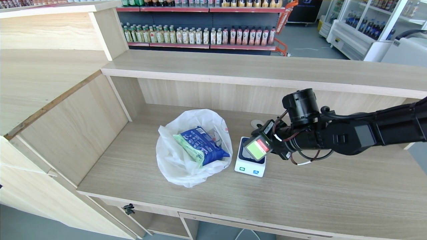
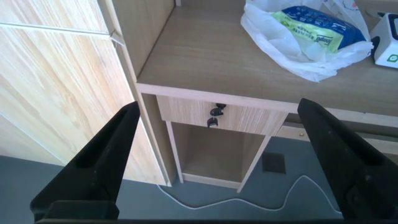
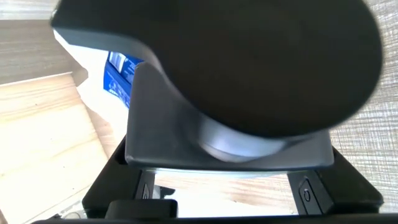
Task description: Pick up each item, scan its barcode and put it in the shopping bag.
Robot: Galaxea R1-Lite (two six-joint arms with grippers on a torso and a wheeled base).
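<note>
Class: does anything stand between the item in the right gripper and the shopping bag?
Nothing visible does. The right gripper holds the item over the scanner. The bag stands open close beside the scanner, on the robot's left of it. Two packets already lie in the bag and fill part of its mouth.

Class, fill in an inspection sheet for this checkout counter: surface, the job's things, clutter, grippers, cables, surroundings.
Surface: pale wooden counter, level.
Job's things: white shopping bag stands open, holding a blue packet and a green packet; scanner beside the bag; small labelled item, green and red, held just above the scanner.
Clutter: nothing seen.
Grippers: right gripper shut on the small labelled item; left gripper open, off the counter's front, facing the drawer.
Cables: wire loops at the right wrist; white cable on the floor.
Surroundings: shelves of bottled drinks; chilled display cases.
</note>
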